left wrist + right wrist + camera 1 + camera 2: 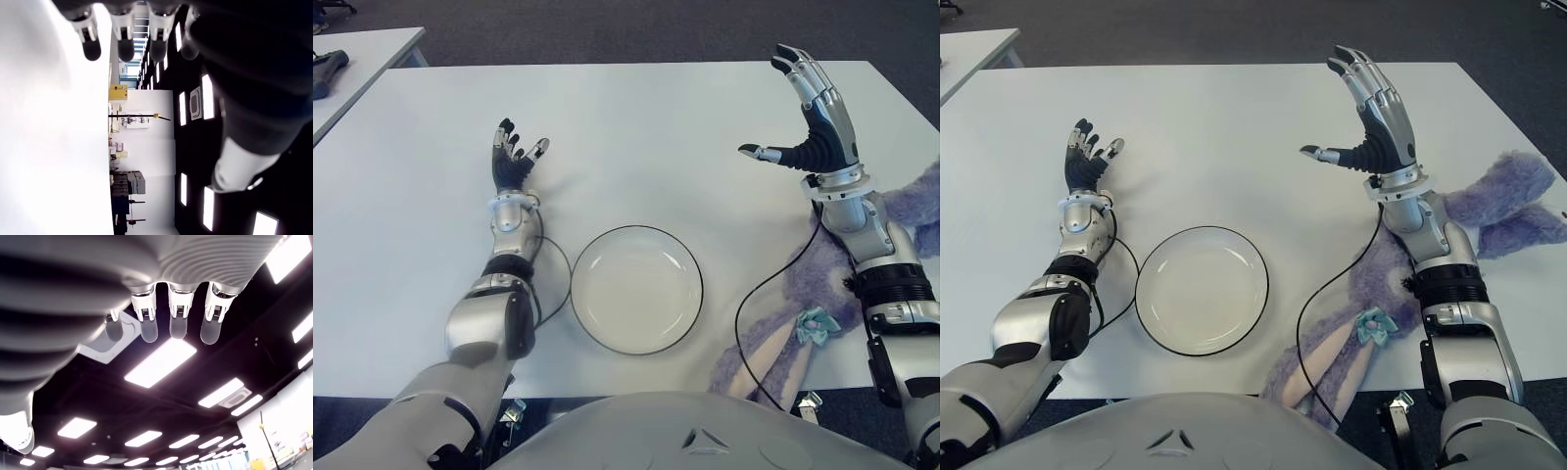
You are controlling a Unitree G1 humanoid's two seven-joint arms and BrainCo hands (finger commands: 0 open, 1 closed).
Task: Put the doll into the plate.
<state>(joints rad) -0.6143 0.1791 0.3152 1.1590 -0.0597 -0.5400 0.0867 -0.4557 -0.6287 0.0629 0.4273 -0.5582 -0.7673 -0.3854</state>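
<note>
- Purple plush doll point(1489, 211) lies at the table's point(1234, 127) near right edge, under the right forearm, outside the plate point(1202, 290).
- Right hand point(1376, 122) raised, fingers spread, empty.
- Left hand point(1087, 162) left of plate, fingers relaxed, empty.

White table point(636, 127), broad and mostly bare. Near the front edge, a white plate point(636, 289) with a thin dark rim; just to its right, a purple plush doll point(1489, 211) sprawled flat, ears hanging past the front edge.
</note>
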